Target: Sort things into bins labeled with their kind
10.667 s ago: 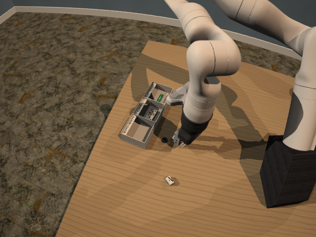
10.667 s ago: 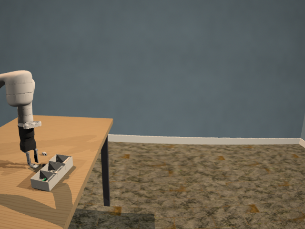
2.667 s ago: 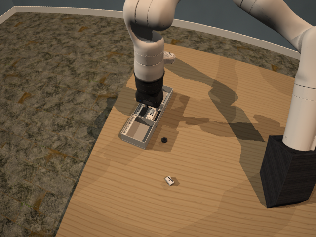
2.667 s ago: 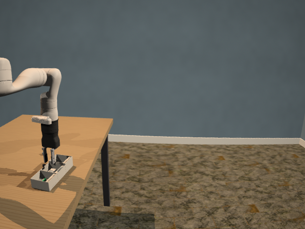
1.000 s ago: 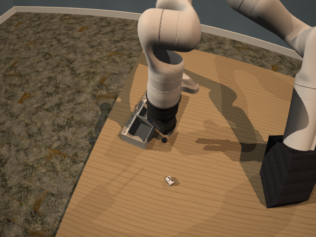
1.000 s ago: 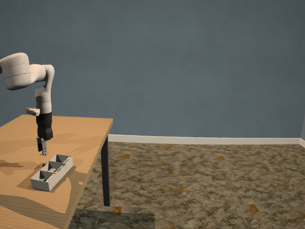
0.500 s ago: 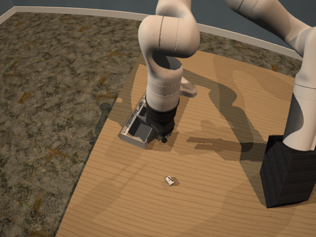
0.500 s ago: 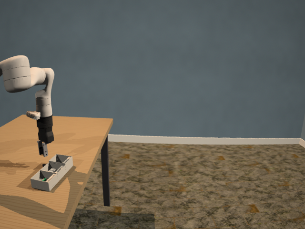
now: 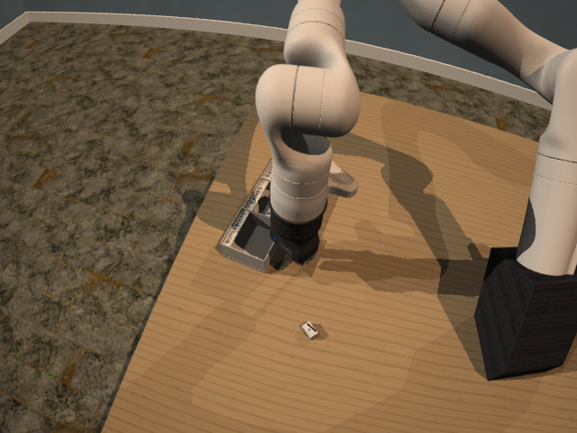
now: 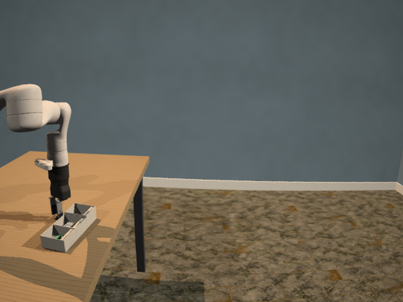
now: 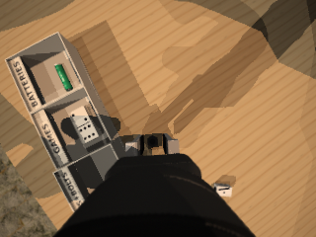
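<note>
A grey three-part bin row (image 11: 61, 116) stands near the table's left edge, also in the exterior view (image 10: 68, 226). Its parts are labelled BATTERIES, GAMES and a third reading like NUTS & BOLTS. A green battery (image 11: 63, 77) lies in the batteries part and a white domino tile (image 11: 83, 127) in the games part. The third part (image 9: 252, 238) looks empty. My gripper (image 11: 153, 141) is open, low over the table just beside that part, with a small black nut (image 11: 151, 141) between its fingers. In the exterior view the fingers (image 10: 55, 207) hang close to the table.
A small white card-like piece (image 9: 309, 329) lies alone on the table nearer the front, also in the wrist view (image 11: 223, 189). The arm's black base block (image 9: 526, 309) stands at the right. The table's left edge runs close behind the bins.
</note>
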`<state>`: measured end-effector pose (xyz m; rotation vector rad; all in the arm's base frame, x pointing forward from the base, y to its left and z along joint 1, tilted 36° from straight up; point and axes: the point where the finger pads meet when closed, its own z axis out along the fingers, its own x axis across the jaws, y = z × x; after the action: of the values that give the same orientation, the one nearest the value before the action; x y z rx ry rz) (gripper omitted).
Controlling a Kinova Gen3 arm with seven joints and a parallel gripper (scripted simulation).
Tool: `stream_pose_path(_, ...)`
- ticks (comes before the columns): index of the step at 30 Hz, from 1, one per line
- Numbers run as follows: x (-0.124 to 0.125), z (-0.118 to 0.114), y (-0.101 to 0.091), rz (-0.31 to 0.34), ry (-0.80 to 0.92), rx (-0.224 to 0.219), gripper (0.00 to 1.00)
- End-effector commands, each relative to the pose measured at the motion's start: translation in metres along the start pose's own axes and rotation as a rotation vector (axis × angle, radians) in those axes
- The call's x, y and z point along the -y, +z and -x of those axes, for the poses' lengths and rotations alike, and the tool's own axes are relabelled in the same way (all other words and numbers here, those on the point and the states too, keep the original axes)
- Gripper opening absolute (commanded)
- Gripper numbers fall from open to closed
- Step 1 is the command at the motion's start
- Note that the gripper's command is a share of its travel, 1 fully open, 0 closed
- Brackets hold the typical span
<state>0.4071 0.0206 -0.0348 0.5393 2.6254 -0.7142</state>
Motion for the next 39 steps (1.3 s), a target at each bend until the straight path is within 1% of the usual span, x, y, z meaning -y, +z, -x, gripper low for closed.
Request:
stream_pose_path(1,-0.001,-0.001,0.000,0.001,-0.001,-0.002,0.64)
stream_pose_path(8,-0.002,0.000,0.000,0.001,-0.001,-0.002,0.64)
stream_pose_path(17,-0.001,0.001,0.012,0.000,-0.001,-0.002,0.64)
stream_pose_path(30,-0.002,0.001,0.012,0.001,-0.001,-0.002,0.64)
stream_pose_path(31,-0.002,0.001,0.012,0.001,-0.001,-0.002,0.34)
stream_pose_path(39,-0.002,0.001,0.012,0.001,-0.001,-0.002,0.34)
